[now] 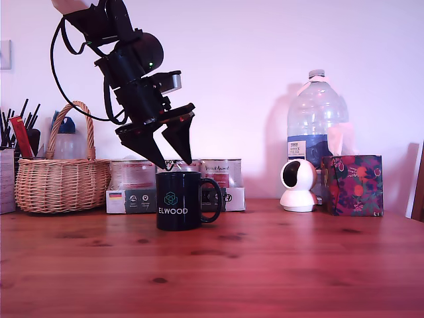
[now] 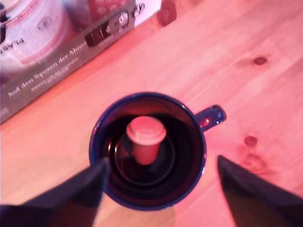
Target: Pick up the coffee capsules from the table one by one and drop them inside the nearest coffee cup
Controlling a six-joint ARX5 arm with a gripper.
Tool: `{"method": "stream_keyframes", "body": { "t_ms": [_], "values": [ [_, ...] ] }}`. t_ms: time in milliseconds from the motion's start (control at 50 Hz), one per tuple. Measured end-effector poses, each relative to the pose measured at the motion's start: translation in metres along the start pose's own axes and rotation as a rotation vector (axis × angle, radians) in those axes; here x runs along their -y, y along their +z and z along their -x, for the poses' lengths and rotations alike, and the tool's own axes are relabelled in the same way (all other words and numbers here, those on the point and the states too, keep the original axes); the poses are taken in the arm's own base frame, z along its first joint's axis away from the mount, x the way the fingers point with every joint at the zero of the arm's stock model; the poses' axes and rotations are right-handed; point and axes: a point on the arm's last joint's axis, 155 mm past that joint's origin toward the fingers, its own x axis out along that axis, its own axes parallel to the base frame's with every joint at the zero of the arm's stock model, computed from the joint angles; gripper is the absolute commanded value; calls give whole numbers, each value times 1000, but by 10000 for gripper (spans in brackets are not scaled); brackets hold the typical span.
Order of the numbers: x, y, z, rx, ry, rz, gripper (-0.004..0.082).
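The black gripper (image 1: 175, 162) hangs just above the black ELWOOD mug (image 1: 179, 200), its fingers spread wide and holding nothing. One beige coffee capsule (image 2: 145, 139) lies inside the mug. The handle points to three o'clock.

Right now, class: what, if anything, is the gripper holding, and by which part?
Nothing. The gripper is open above the mug; the capsule lies inside.

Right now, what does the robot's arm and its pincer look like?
The arm is black, built of chunky rounded segments, with a small green light on the bulbous joint and a silver-grey cylinder at the wrist. Black cables loop loosely off its side. The pincer has two dark, wedge-shaped fingers tapering to points, with a thin red strip along the bar above them.
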Motion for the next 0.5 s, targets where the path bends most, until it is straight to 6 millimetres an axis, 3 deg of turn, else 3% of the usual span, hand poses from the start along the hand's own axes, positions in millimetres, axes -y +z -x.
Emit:
{"method": "stream_keyframes", "body": {
  "t_ms": [40,200,500],
  "values": [
    [1,-2,1,-9,-2,2,-35],
    [6,0,19,-4,-9,2,-14],
    [24,33,111,146,3,-16,-14]
  ]
}}
